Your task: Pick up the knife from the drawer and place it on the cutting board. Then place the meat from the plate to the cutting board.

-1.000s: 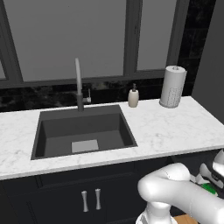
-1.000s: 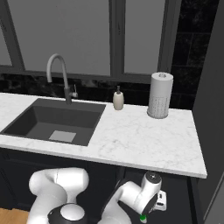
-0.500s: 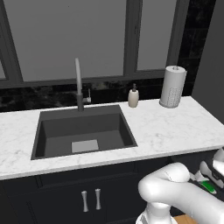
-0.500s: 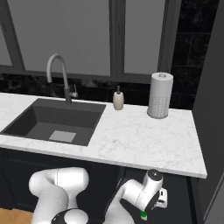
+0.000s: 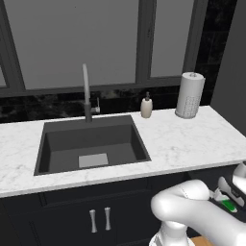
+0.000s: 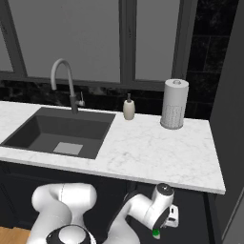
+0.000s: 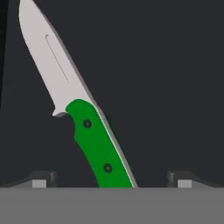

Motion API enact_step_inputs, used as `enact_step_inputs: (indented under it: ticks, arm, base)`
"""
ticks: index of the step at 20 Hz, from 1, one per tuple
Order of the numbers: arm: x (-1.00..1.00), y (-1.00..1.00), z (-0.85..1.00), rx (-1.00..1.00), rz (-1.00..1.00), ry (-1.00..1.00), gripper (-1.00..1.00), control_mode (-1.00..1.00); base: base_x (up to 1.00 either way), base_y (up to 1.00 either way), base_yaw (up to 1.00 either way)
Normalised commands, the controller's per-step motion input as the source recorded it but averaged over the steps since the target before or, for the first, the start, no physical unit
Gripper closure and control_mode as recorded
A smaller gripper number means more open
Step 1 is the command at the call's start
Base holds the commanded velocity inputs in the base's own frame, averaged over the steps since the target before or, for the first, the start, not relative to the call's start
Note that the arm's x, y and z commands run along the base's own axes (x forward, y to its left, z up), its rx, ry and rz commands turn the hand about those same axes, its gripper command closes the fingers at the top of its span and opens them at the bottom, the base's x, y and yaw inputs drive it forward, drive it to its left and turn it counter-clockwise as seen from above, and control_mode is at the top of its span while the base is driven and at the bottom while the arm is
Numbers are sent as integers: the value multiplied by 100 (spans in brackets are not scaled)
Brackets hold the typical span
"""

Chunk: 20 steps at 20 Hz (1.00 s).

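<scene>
Hand view: knife (image 7: 94, 131) lies on the drawer (image 7: 166, 87) floor, blade aimed up-left, between the claw (image 7: 112, 178) tips spread wide; arm barely shifted.

bare dark drawer floor (image 7: 166, 87) lies open on both sides of the knife (image 7: 83, 118); nothing else seems to crowd it.

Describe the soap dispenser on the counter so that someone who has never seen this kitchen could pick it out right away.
Start at the dark sink set in the white marble counter. Just to the right of the sink's right rear corner, against the black backsplash, stands the soap dispenser, a small cream bottle with a dark pump top. It is much shorter than the tall paper towel roll to its right and squatter than the thin grey faucet to its left.
</scene>
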Motion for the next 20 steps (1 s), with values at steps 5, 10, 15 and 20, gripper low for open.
enact_step_inputs:
  ticks: [5, 10, 15, 20]
  arm:
    - [-17, 2, -20, 0, 0, -4, -100, -100]
    - [0, 0, -29, 0, 0, -4, -100, -100]
    - [0, 0, -26, 0, 0, 0, -100, -100]
    - [0, 0, -25, 0, 0, 0, -100, -100]
  base:
    - [0, 0, 0]
    - [0, 0, 0]
    - [0, 0, 0]
    - [0, 0, 0]
